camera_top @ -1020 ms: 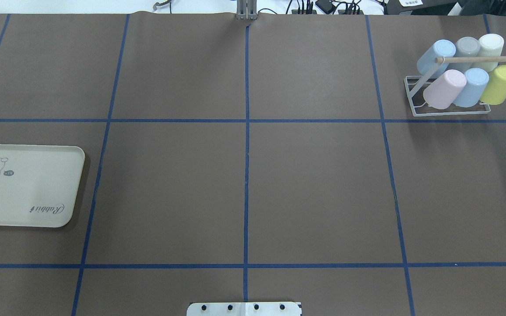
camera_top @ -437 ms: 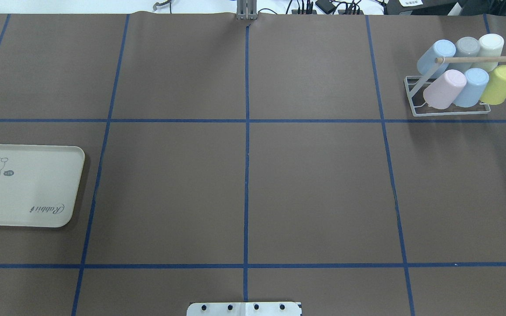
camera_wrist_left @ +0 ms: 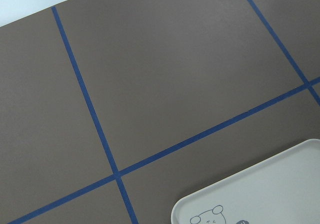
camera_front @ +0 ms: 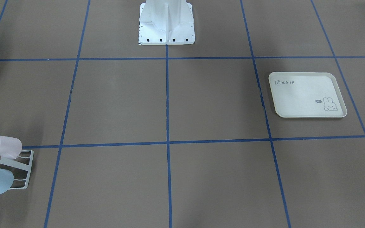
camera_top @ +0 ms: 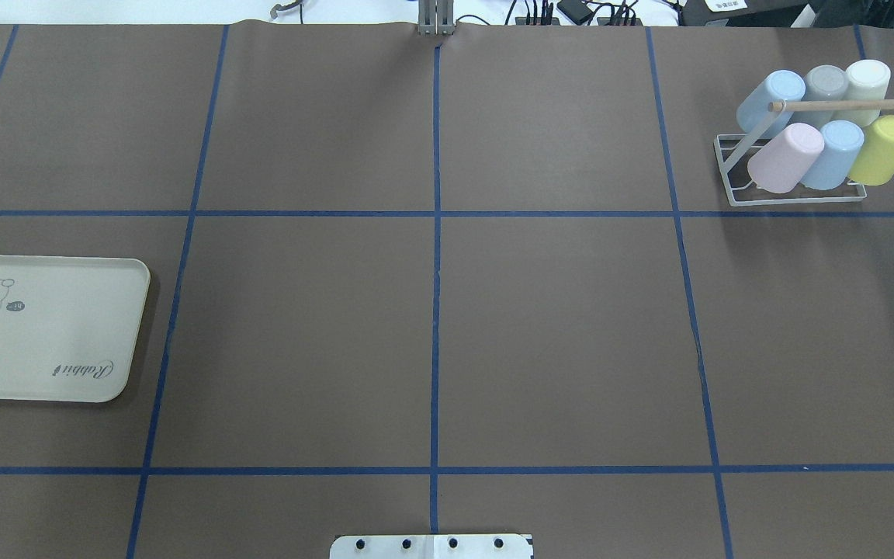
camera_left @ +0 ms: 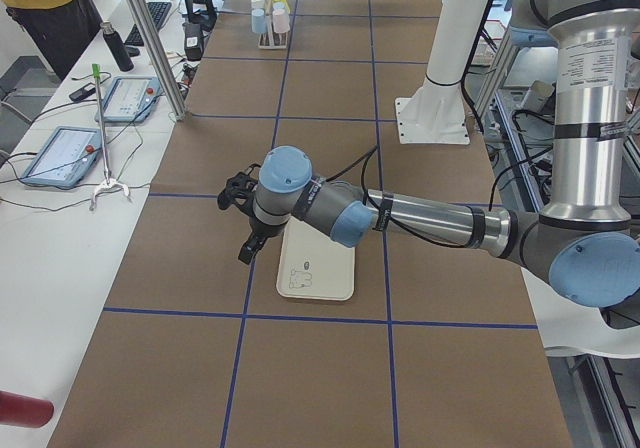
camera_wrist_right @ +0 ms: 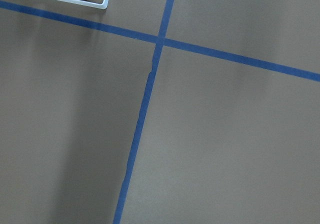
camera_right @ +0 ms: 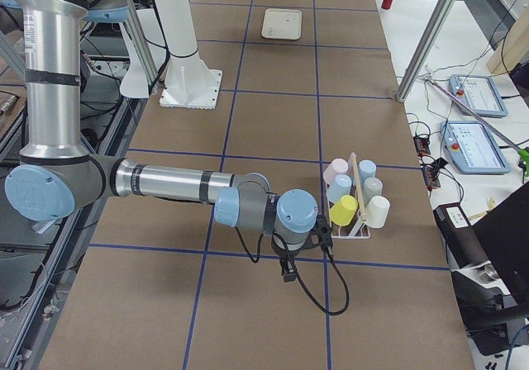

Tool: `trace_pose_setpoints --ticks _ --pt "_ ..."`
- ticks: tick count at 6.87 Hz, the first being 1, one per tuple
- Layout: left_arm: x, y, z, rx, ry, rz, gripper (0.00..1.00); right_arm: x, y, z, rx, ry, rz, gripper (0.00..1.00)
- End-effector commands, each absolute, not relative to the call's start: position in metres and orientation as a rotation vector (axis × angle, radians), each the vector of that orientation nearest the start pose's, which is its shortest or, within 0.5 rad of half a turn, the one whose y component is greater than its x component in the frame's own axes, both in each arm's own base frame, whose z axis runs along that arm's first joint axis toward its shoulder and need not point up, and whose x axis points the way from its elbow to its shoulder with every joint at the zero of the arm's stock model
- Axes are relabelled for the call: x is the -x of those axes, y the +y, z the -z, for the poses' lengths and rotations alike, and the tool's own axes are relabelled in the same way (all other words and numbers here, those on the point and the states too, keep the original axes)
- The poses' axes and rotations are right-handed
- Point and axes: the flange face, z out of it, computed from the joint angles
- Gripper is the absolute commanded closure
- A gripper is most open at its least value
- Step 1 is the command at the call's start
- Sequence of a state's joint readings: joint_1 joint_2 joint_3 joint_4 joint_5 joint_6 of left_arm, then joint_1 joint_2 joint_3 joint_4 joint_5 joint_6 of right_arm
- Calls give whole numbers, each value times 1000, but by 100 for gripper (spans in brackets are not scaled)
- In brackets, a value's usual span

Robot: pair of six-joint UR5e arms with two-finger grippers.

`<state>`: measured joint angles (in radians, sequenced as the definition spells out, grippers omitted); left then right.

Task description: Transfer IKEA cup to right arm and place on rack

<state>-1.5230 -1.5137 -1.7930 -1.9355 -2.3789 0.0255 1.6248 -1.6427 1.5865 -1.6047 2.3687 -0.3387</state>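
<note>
Nothing is shifting across the overhead views: tray (camera_top: 67, 341), rack (camera_top: 804, 199) and cups are all sitting where they were a second ago. All six cups are resting on the rack at the far right of the desk (camera_top: 556, 334): pink cup (camera_top: 787, 157), blue cup (camera_top: 833, 154) and yellow-green cup (camera_top: 885, 149) in the nearer row, and pale blue cup (camera_top: 769, 97), grey cup (camera_top: 826, 81) and cream cup (camera_top: 868, 78) behind the wooden rod (camera_top: 850, 103). The tray at the left edge is showing bare. The left claw (camera_left: 247, 238) is hanging well above the desk beside the tray's edge, seemingly carrying nothing. The right claw (camera_right: 288, 268) is hanging near the rack, apart from it. Both are showing only in the side views, and both are wide open. Judging by this, the placing step is looking finished, with no loose cup in sight to hand over. The next move is probably calling only for both arms to pull back, or for a fresh cup to appear on the tray. For room, the broad middle of the desk between tray and rack is lying open to both arms. The rack is sitting close to the far right edge, its rod end jutting rightward, so the right arm is needing care when lifting away near the prongs and the yellow-green cup.
</note>
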Motion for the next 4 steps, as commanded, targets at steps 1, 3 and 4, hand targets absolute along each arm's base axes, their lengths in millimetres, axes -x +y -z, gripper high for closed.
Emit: trace_pose_setpoints --ticks 1,3,4 --pt "37 -493 -530 -482 793 -274 0 -87 -443 -690 -136 -778 256 0" --pt "38 -491 -532 -438 797 -254 0 -86 -415 -703 -133 -781 254 0" --pt "38 -493 -537 -423 800 -237 0 -86 -413 -703 -144 -778 259 0"
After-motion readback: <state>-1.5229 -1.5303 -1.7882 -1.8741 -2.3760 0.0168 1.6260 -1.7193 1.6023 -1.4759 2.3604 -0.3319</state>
